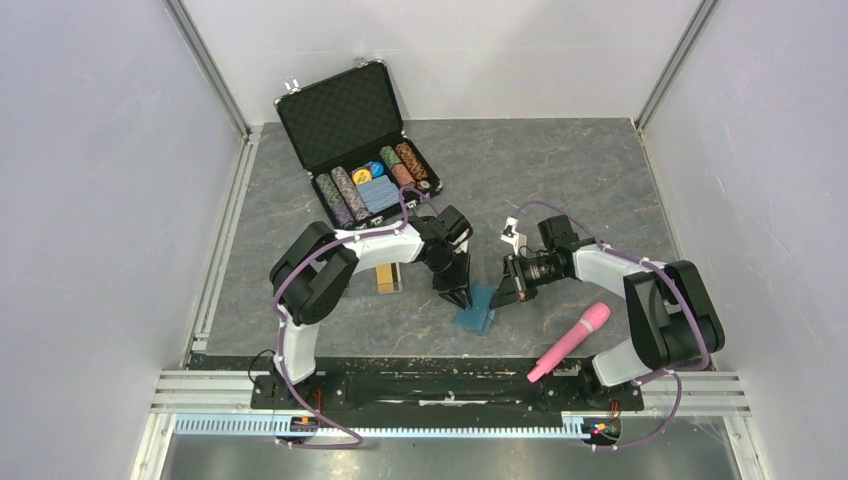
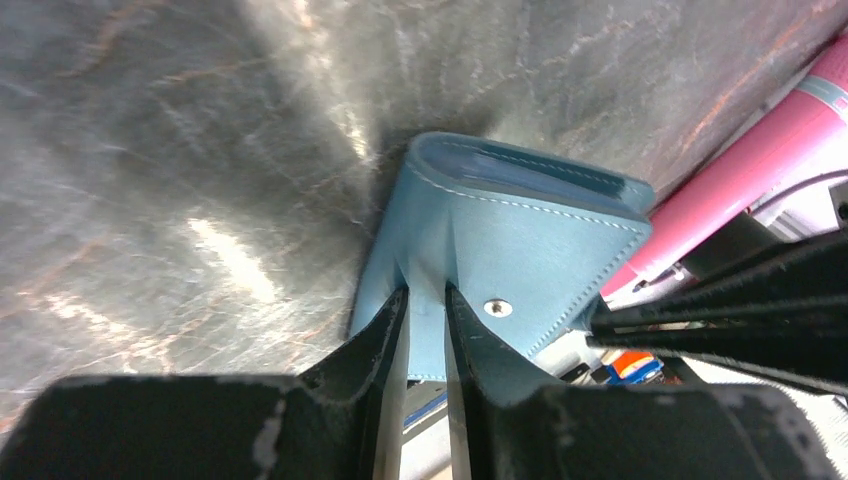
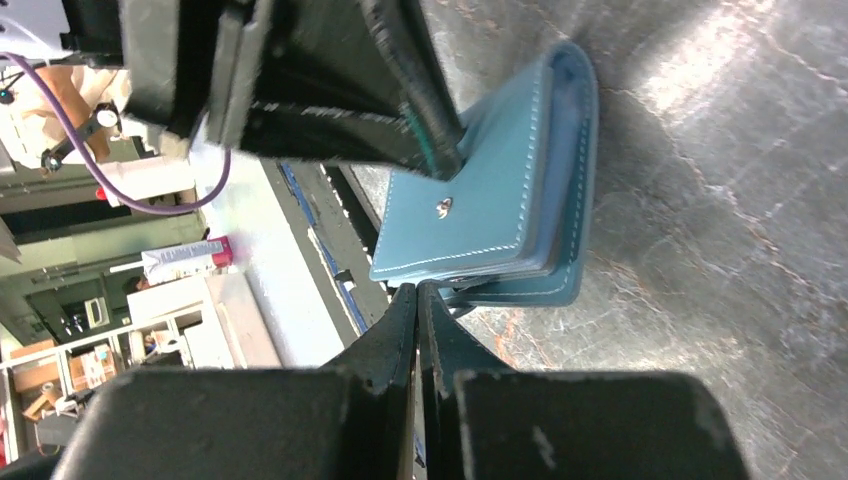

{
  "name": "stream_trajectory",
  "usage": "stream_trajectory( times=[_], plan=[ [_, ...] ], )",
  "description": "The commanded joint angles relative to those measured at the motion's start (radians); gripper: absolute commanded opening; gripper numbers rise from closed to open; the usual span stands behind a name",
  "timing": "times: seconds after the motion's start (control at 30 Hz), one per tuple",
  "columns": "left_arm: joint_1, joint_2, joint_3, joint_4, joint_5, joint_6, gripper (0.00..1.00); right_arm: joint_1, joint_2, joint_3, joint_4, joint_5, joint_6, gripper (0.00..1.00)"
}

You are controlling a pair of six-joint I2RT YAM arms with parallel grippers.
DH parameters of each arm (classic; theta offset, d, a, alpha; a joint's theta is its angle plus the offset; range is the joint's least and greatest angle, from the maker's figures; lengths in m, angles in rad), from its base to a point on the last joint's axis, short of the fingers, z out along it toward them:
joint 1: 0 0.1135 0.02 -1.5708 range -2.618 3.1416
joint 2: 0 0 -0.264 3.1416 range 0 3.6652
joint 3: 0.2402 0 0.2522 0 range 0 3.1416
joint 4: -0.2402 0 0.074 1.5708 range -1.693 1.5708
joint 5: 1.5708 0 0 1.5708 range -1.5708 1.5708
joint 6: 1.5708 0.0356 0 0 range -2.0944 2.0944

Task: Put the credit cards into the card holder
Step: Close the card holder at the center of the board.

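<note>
The card holder (image 1: 475, 312) lies folded on the table (image 1: 600, 180), right between the two sets of fingertips. Its front flap, the one with the snap (image 2: 492, 307), is lifted a little, so paler blue layers show at the fold. The left gripper (image 2: 426, 295) has its fingers drawn narrow with their tips against that flap's face near the snap. The right gripper (image 3: 417, 290) has its fingers pressed together, tips at the holder's lower edge; I cannot tell whether they pinch anything.

One gold card (image 1: 390, 278) lies flat outside the left fingers, half under that forearm. Well beyond the left fingers the black case (image 1: 350, 120) stands open, rows of chips (image 1: 375, 180) in its tray. A pink tube (image 1: 570, 342) lies to the right of the right fingers.

The left arm is folded with its wrist tipped steeply down. The right arm reaches in low and nearly level.
</note>
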Motion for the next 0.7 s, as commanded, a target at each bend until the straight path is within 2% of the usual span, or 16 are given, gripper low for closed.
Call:
stream_trajectory(
  times=[0.0,0.5,0.53,0.57,0.67],
  plan=[
    [0.009,0.033,-0.029,-0.03,-0.152,0.056,0.25,0.026,-0.049,0.038,0.026,-0.12,-0.018,0.0],
    [0.02,0.019,-0.018,-0.059,-0.166,0.103,0.26,0.031,-0.075,0.015,-0.059,-0.091,-0.09,0.0],
    [0.019,0.016,-0.016,-0.059,-0.167,0.105,0.26,0.031,-0.073,0.013,-0.062,-0.088,-0.09,0.02],
    [0.018,0.014,-0.016,-0.059,-0.167,0.106,0.26,0.031,-0.069,0.013,-0.064,-0.085,-0.089,0.09],
    [0.018,0.011,-0.016,-0.058,-0.161,0.107,0.27,0.03,-0.055,0.011,-0.069,-0.079,-0.092,0.21]
  ],
)
